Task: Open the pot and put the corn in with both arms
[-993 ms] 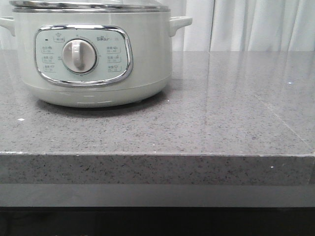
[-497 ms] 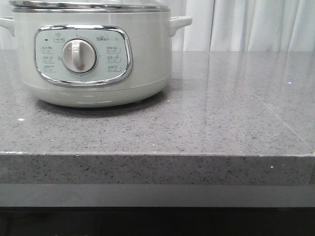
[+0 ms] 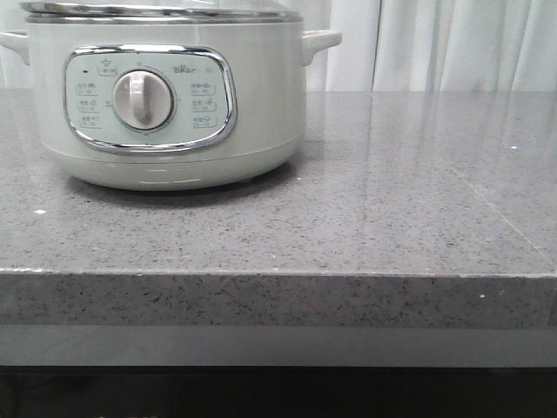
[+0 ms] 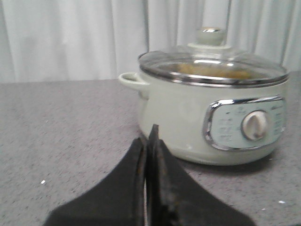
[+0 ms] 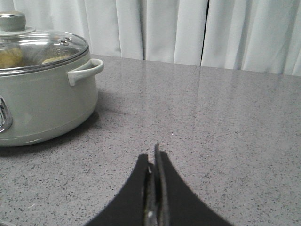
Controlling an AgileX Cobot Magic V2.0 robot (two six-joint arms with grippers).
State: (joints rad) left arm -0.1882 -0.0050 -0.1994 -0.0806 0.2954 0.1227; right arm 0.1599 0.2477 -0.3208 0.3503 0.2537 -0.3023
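The pale grey-green pot stands at the back left of the counter, its dial panel facing me. Its silver-rimmed glass lid is on, with the knob on top. Blurred yellow shapes show through the glass; I cannot tell whether they are the corn. My left gripper is shut and empty, well above the counter in front of the pot's left side. My right gripper is shut and empty, over bare counter to the right of the pot. Neither gripper shows in the front view.
The grey speckled counter runs to a front edge close to the camera. White curtains hang behind it. The pot's side handles stick out on either side.
In the front view the pot sits very slightly further right than a second ago. Nothing else differs.
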